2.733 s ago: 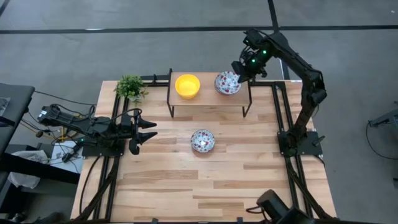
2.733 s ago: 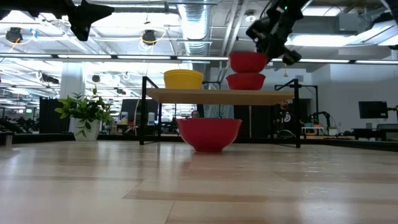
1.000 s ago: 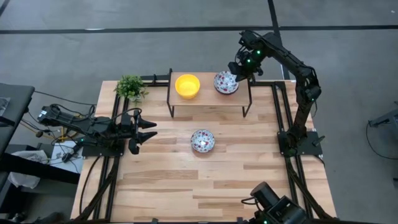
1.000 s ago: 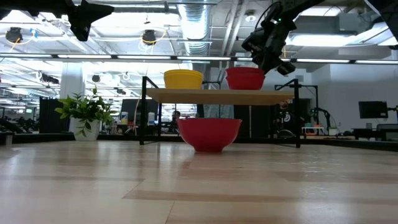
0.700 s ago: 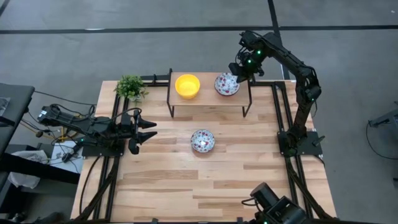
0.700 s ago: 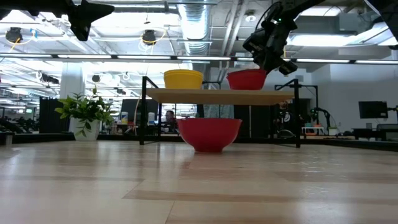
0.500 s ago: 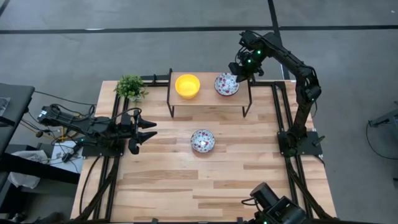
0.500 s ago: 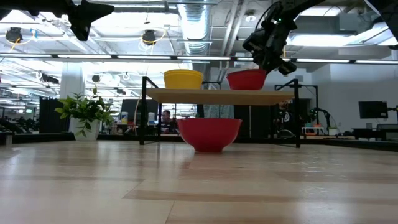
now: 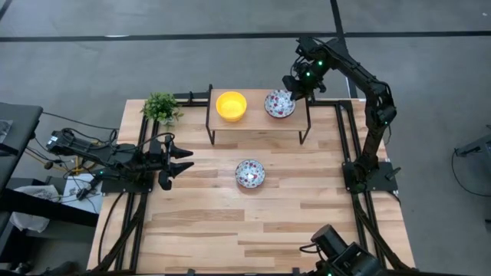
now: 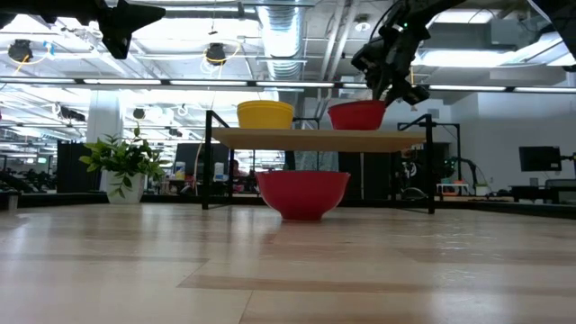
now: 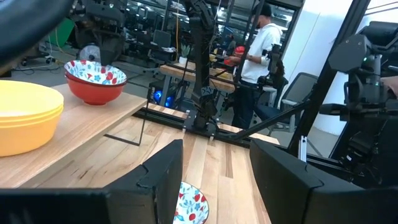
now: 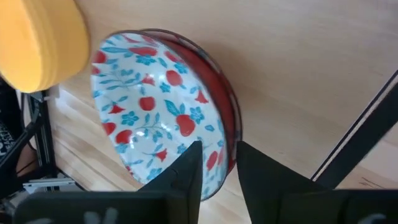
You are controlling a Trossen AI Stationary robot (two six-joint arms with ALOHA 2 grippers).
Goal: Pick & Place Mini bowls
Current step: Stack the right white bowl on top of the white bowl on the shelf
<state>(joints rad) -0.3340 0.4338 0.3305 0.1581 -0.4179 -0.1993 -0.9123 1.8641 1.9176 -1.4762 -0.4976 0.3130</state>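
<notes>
A stack of yellow mini bowls (image 9: 231,106) sits on the left half of a small raised wooden shelf (image 9: 257,123) at the table's far side. Floral mini bowls (image 9: 279,103) sit nested on its right half, red on the outside (image 10: 357,115). Another floral bowl (image 9: 250,173) rests on its base on the table in front of the shelf. My right gripper (image 9: 296,84) hangs open over the nested bowls' right rim (image 12: 229,140), one finger (image 12: 186,177) over the inside and one outside, apparently not touching. My left gripper (image 9: 184,159) waits open at the table's left edge.
A small green potted plant (image 9: 160,107) stands at the table's far left corner. The shelf's black frame legs (image 9: 211,126) flank the space beneath it. Bare wooden table (image 9: 253,230) stretches toward the near edge. A person (image 11: 258,59) stands in the room beyond the table.
The floral bowl that my right gripper brought down onto the shelf's floral bowl sat tilted a second ago; it still sits tilted in the one beneath. The right gripper has come down slightly.
</notes>
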